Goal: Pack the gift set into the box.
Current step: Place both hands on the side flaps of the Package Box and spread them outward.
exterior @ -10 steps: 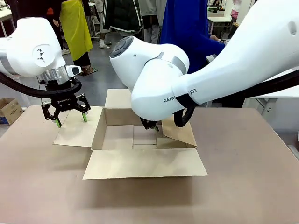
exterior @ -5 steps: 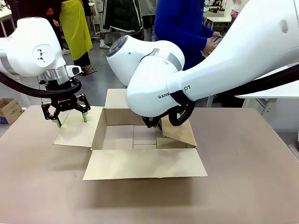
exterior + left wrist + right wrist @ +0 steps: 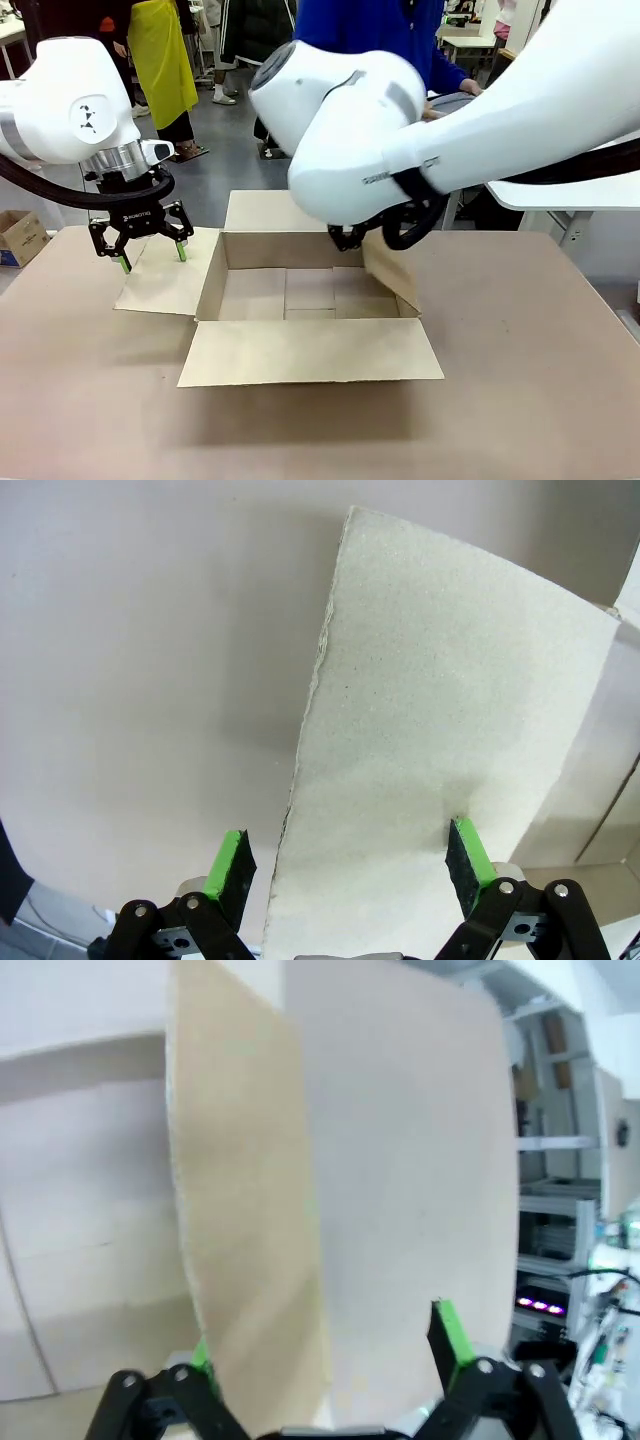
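Black, green-padded two-finger left gripper [image 3: 153,258], on a white arm: jaws spread wide, nothing held, pointing down over the nine-o'clock flap [image 3: 165,275] of the brown corrugated cardboard box [image 3: 270,250]. In the left wrist view one green pad [image 3: 233,865] hangs above the bare table and the other above the flap, whose rough outer edge runs between them. Right gripper [image 3: 325,1350], same make: jaws likewise wide apart, straddling the three-o'clock flap [image 3: 392,275]. The right wrist view shows that flap's edge rising between the two pads [image 3: 452,1335]; whether either pad touches the board cannot be told. In the front view this gripper is largely hidden behind its own bulky white arm, which reaches in over the box's twelve-o'clock side. Box: rectangular, open-topped, at the table's centre, its inner floor of bare board in view. Flaps, four: six-o'clock flap [image 3: 310,350] folded outwards above the table towards the robot; nine-o'clock flap folded outwards above the table; twelve-o'clock flap [image 3: 262,210] folded outwards; three-o'clock flap standing, tilted. Table [image 3: 520,380]: matt brown-grey surface. Small cardboard carton with dark print [image 3: 20,235]: off the table at nine o'clock, well apart from the box. Person in blue top [image 3: 425,30]: standing beyond the table's twelve-o'clock edge.
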